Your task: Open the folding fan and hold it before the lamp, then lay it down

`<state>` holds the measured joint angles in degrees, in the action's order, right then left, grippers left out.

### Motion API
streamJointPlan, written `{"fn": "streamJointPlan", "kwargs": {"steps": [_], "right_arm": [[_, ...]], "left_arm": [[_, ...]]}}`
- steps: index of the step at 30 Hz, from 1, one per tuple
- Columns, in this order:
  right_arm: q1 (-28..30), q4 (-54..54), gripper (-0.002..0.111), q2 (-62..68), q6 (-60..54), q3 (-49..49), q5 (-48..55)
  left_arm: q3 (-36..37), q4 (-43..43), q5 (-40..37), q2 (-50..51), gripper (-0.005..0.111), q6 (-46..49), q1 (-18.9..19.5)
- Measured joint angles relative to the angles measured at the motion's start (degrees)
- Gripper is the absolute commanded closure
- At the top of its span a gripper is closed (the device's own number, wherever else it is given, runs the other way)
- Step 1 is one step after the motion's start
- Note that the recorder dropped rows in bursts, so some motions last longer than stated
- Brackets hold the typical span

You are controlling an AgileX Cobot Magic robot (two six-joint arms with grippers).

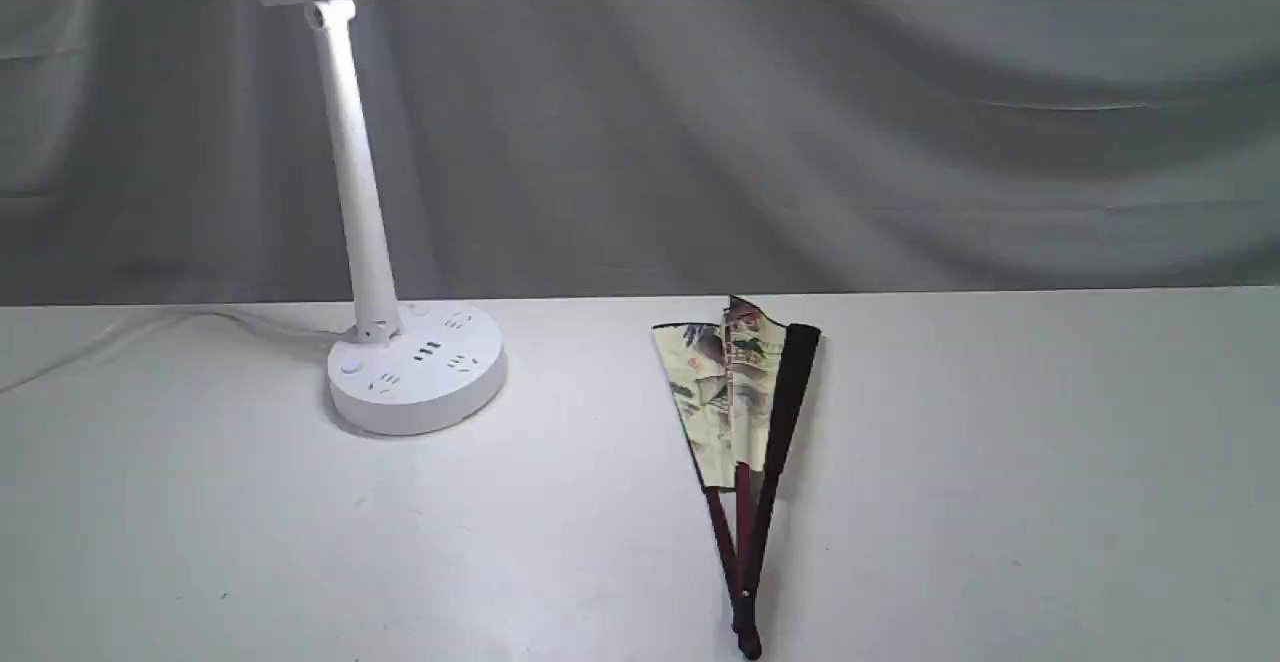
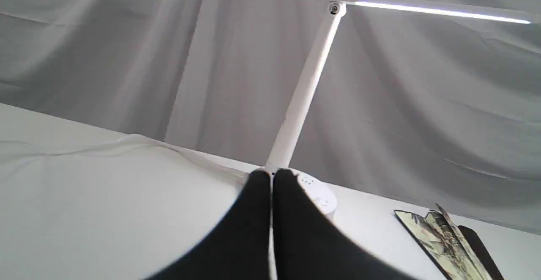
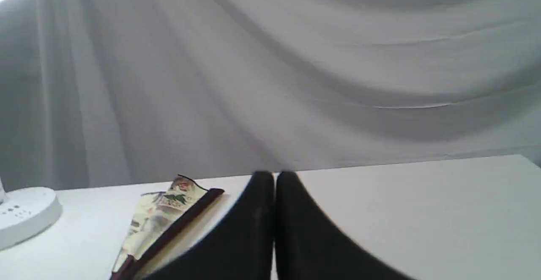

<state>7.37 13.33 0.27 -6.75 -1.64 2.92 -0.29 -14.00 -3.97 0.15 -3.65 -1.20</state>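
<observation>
Grey drapery [image 1: 900, 122] backs a white table [image 1: 1000, 502]; the lamp [image 1: 352, 172] stands lit at left, and the fan [image 1: 740, 412] lies flat right of it, well apart, only partly spread, with its pivot at the near edge. Left gripper [image 2: 271, 177] and right gripper [image 3: 274, 177] are off the fan, jaws pressed together, holding nothing. The splayed guards probably give each arm an edge to pull.

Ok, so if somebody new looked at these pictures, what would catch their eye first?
Probably the folding fan, the only colour here, lying partly spread on the white table just right of centre, pivot end nearest the exterior camera. Next comes the tall white lamp standing to the fan's left, its bar head lit. In the wrist views the left gripper and right gripper are shut and hold nothing.
</observation>
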Motion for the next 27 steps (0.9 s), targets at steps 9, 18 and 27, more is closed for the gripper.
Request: {"fn": "streamJointPlan", "kwargs": {"steps": [9,18,27], "right_arm": [[0.00,1.19,0.108,0.00,0.00,-9.77,6.57],[0.00,1.19,0.108,2.82,-0.37,-22.14,20.79],[0.00,1.19,0.108,19.96,-0.25,-33.71,30.46]], "left_arm": [[-9.32,-0.44,-7.23,0.00,0.107,-1.33,0.00],[-19.07,1.85,-19.24,-0.09,0.107,-1.48,0.00],[-27.59,6.73,-27.25,6.37,0.107,-0.88,0.00]]}}
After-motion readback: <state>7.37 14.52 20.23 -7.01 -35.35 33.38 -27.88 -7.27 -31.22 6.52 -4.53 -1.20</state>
